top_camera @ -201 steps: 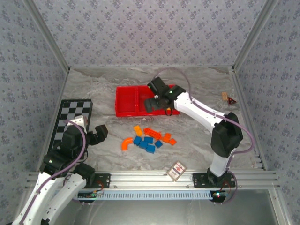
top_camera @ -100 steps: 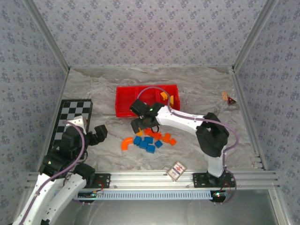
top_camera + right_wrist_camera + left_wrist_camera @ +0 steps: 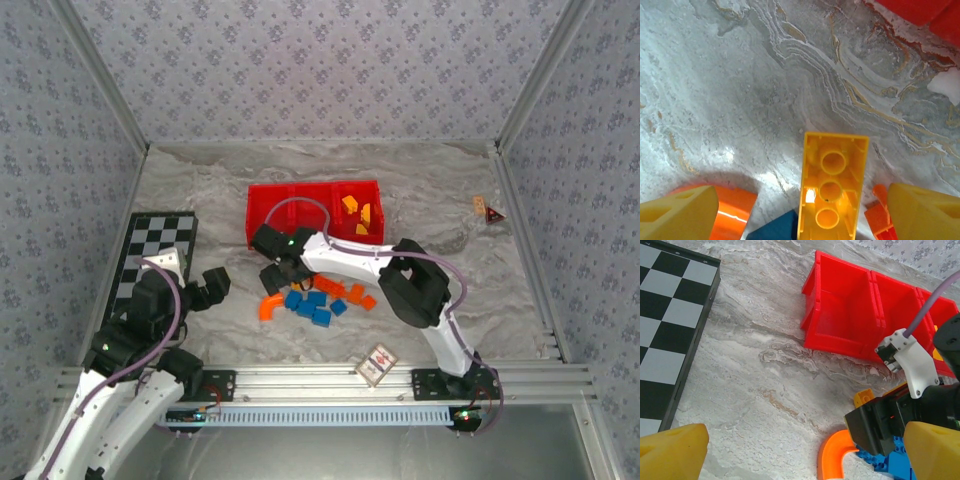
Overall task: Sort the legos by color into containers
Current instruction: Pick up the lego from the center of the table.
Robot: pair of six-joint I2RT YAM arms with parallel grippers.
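Yellow brick (image 3: 832, 192) between spread right fingers (image 3: 920, 212), lower end cut off.

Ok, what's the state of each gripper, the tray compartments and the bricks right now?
left gripper, open, empty
right gripper, open, fingers either side of the yellow brick
yellow brick, underside up on the table, not gripped
left compartment, empty
right compartment, holds yellow-orange bricks
orange arch, flat on the table, unsorted
blue bricks, loose on the table, unsorted
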